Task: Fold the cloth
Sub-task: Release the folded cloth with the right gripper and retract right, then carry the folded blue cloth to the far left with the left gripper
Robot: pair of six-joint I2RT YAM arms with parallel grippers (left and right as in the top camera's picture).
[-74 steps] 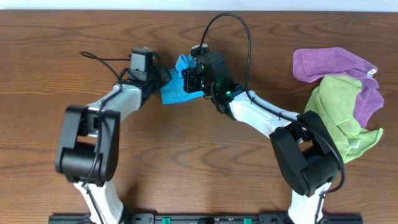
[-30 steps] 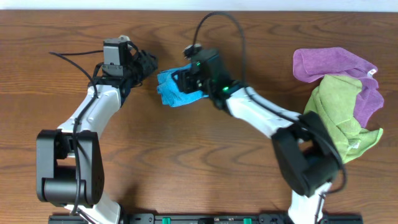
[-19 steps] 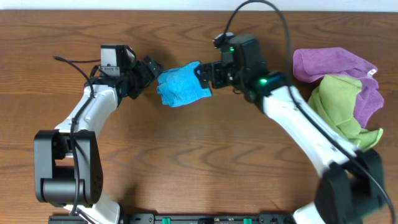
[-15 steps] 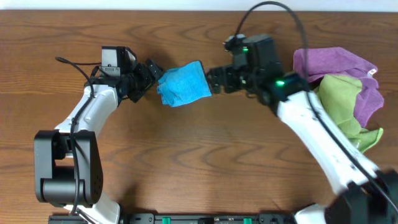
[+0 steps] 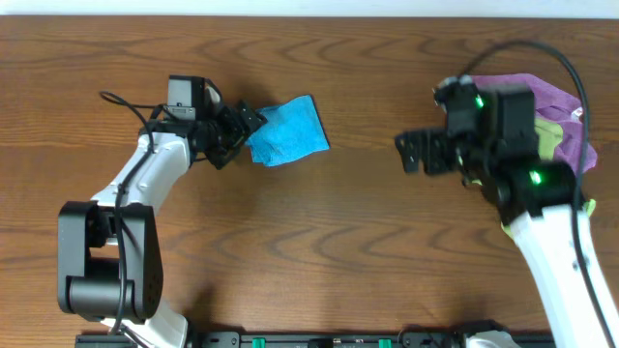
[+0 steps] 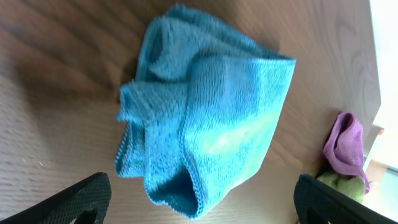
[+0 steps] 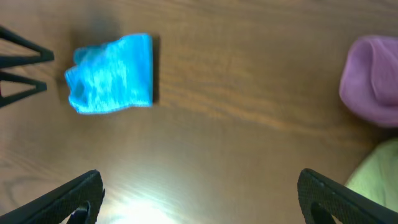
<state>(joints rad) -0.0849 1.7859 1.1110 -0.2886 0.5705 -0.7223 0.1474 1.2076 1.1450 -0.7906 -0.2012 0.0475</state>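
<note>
Cloth (image 5: 287,130) lies loosely doubled and bunched near the middle of the table (image 5: 319,251), your left gripper (image 5: 244,133) spread empty just beside its rumpled edge, right gripper (image 5: 407,155) open too, well off right: nudge that edge and you'll likely drag the fold apart.

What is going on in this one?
Two robot arms are working on a small blue cloth on a wooden table. Neither holds it right now. The cloth lies bunched and roughly folded over. The left gripper is open right at the cloth's edge. The right gripper is open and well off to the side, near a purple cloth and a green one.
</note>
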